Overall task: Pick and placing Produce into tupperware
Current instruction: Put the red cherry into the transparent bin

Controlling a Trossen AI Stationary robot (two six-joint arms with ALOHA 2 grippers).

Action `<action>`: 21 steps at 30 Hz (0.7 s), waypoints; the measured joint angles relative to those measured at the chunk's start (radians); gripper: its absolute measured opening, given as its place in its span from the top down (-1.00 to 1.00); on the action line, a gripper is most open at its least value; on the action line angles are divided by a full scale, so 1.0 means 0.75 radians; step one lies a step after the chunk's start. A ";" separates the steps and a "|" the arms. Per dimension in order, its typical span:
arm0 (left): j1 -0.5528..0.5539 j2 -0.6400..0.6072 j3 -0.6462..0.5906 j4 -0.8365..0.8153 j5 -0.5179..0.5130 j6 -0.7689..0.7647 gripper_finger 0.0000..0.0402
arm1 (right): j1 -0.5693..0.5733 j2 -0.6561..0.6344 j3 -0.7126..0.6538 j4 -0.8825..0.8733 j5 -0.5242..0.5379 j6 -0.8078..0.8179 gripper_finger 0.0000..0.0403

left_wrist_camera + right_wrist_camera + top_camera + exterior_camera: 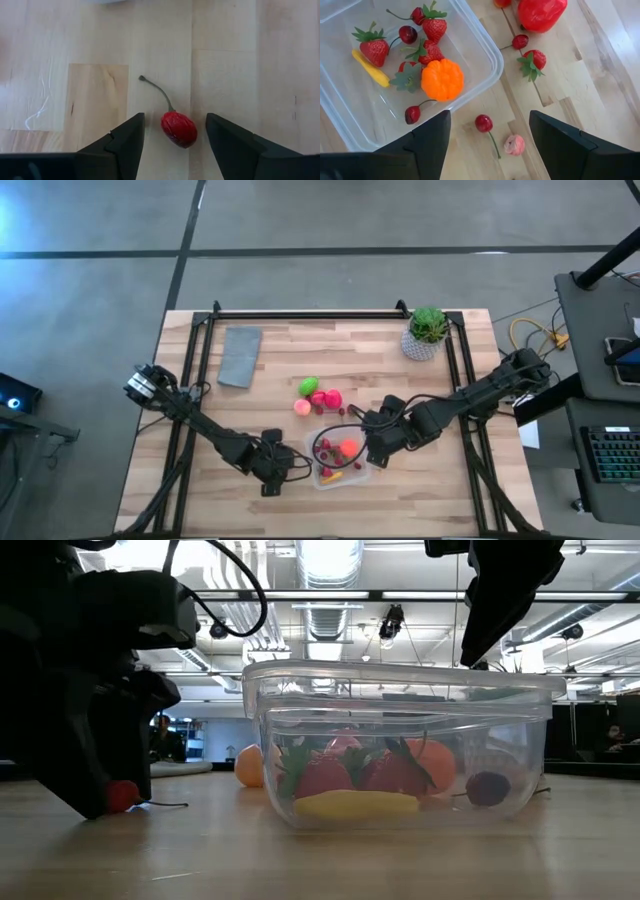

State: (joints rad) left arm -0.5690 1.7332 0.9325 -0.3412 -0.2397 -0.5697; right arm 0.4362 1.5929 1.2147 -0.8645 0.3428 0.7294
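Note:
The clear tupperware [340, 482] stands near the table's front middle. It holds strawberries [374, 50], an orange piece [442, 79], a yellow piece [371, 70] and cherries. My left gripper [175, 118] is low over the table just left of it, open, with its fingers on either side of a red cherry [178, 129] that lies on the wood with its stem pointing away. My right gripper [490, 122] hovers open above the tupperware's right rim [495, 57], over a loose cherry [482, 122] and a small pink piece [514, 145].
Loose produce lies behind the tupperware: a green piece [308, 387], a pink-red piece [325, 398], a peach-coloured one [302, 407], a strawberry [534, 61] and a red pepper [542, 12]. A grey cloth [240, 355] lies far left and a potted plant [428, 332] stands far right.

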 joint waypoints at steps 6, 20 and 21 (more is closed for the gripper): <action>-0.001 0.000 0.000 0.000 0.000 0.000 0.24 | 0.000 0.000 -0.007 0.001 0.000 0.005 -0.32; 0.001 -0.012 0.000 -0.017 -0.008 0.002 0.64 | 0.000 0.000 -0.007 0.001 -0.001 0.005 -0.28; 0.003 -0.019 -0.001 -0.026 -0.009 0.003 0.64 | 0.000 -0.001 -0.007 0.000 -0.001 0.005 -0.28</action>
State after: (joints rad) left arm -0.5670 1.7192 0.9321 -0.3610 -0.2462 -0.5678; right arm 0.4362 1.5923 1.2095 -0.8642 0.3421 0.7333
